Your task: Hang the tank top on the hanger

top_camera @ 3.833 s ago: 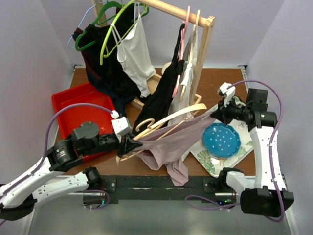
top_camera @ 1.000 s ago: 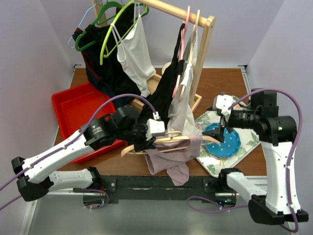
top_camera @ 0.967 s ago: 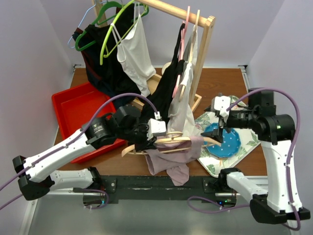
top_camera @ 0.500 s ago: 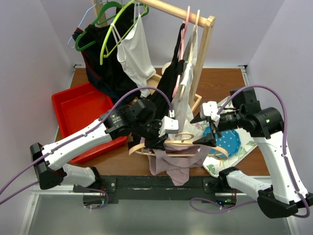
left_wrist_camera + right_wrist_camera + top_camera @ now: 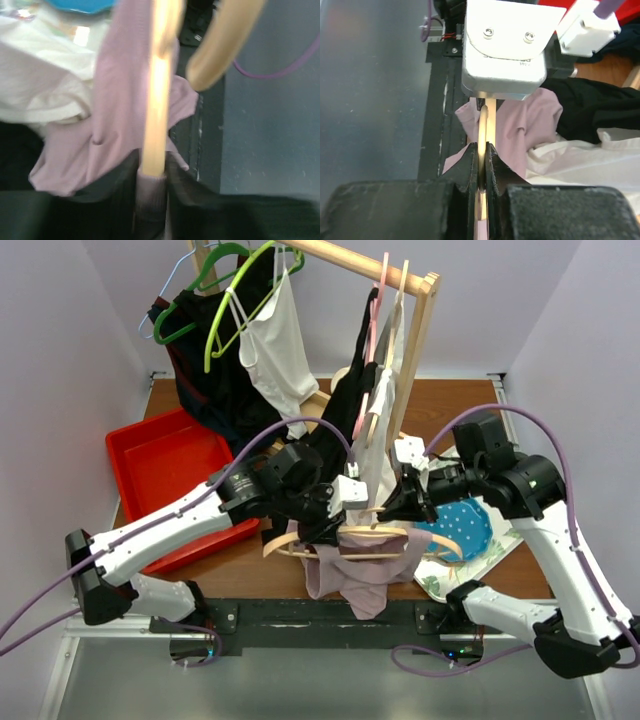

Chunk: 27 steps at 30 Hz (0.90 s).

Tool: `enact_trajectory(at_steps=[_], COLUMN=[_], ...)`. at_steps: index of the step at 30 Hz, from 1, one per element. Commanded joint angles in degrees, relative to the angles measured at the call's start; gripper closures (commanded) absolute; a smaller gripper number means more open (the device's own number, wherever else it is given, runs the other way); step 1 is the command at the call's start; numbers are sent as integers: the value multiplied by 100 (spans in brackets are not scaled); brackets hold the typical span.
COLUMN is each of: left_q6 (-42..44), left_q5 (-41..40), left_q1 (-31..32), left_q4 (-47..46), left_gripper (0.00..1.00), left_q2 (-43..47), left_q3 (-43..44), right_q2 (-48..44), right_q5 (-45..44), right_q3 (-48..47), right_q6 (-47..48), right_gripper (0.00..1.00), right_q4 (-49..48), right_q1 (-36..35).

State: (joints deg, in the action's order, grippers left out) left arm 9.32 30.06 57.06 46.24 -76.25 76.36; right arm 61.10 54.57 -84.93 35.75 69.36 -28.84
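While both arms meet over the front middle of the brown wooden counter, the pale natural-wood clothes hanger hangs between them, lifted above the counter's near edge. The left end effector is clamped on the hanger. Its wrist view shows dark fingers pressed against either side of a pale wood bar, with a fold of mauve cloth caught in the same grip. The right end effector reaches in from the right and is closed tight on a thin, curved pale strip of the hanger near its hook. In the right wrist view its black fingers pinch that strip edge-on, just below the white housing of the other arm's wrist. The thin dusty-mauve fabric tank top is draped over the hanger and sags in a bunched fold down past the counter's front edge. Whether its narrow straps sit on the hanger's arms cannot be told. A red plastic bin lies on the left of the counter. On the right, a round blue plate with white dots rests on a leaf-patterned tray, just beside the right end effector. Behind them a wooden clothes rack carries black and white garments.
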Motion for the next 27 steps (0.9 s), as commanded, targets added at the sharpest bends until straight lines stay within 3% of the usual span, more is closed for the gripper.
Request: enact_trajectory(at_steps=[1, 2, 4, 5, 10, 14, 23, 27], left_q6=[-887, -1106, -1519, -1678, -2610, -3006, -3340, -4154], left_q5=[-1386, -1859, -2179, -2502, -2893, -2716, -2621, -2444], left_q1=[-37, -37, -46, -46, -37, -37, -37, -37], left_q4=[-984, -1203, -1406, -1529, -1565, -1889, -2276, -3014], left_gripper=[52, 33, 16, 0, 0, 0, 0, 0], left_q2=[1074, 1608, 2173, 2654, 3449, 3748, 3732, 3757], left_q3=[-225, -470, -691, -849, -982, -1053, -789, -1078], right_q2=[86, 95, 165, 209, 446, 1033, 1721, 2046], right_q5=[-332, -367, -438, -447, -956, -1439, -2774, -3504], right_q3=[-252, -270, -314, -375, -770, -2015, -3423, -3969], right_q6=[-1111, -1270, -1700, -1798, -2448, -2652, -2731, -3090], right_gripper=[100, 100, 100, 100, 100, 100, 100, 100], right_q4=[-711, -844, -1177, -1249, -1759, -1742, -1935, -2146], right_q1=[-122, -122, -148, -157, -587, -999, -2151, -2433])
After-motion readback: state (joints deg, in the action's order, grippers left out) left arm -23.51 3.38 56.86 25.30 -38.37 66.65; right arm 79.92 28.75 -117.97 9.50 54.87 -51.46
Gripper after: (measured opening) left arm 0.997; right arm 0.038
